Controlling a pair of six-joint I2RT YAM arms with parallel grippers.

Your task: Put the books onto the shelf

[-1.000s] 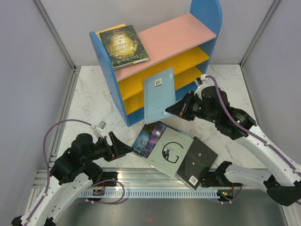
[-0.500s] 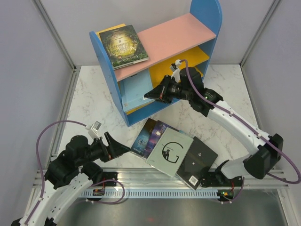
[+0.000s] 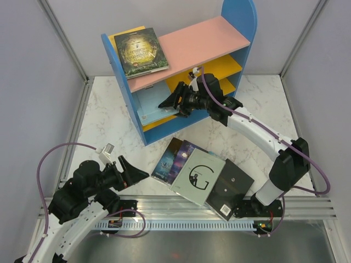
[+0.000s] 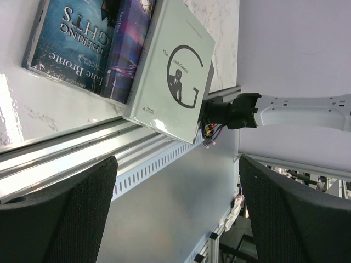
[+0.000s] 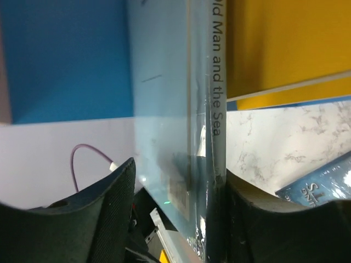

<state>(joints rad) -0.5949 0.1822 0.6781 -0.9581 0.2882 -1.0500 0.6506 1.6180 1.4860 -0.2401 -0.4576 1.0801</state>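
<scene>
Pale blue book (image 3: 149,105) now in shelf (image 3: 203,41) — between fingers of spread right claw (image 3: 167,102) — left claw (image 4: 176,160) spread

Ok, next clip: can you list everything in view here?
Shelf: one, blue sides, pink top, yellow lower boards, far side of table.
Table: one, white marble.
Green book: one, dark green with gold emblem, on the pink top.
Yellow book: one, yellow, under the green book.
Pale blue book: one, inside the shelf's left end.
Fanned books: four, blue-teal, purple, grey with G, black, overlapping, near side of table.
Left gripper: one, black, open, left of the fanned books.
Right gripper: one, black, at the shelf, fingers either side of the pale blue book.
</scene>
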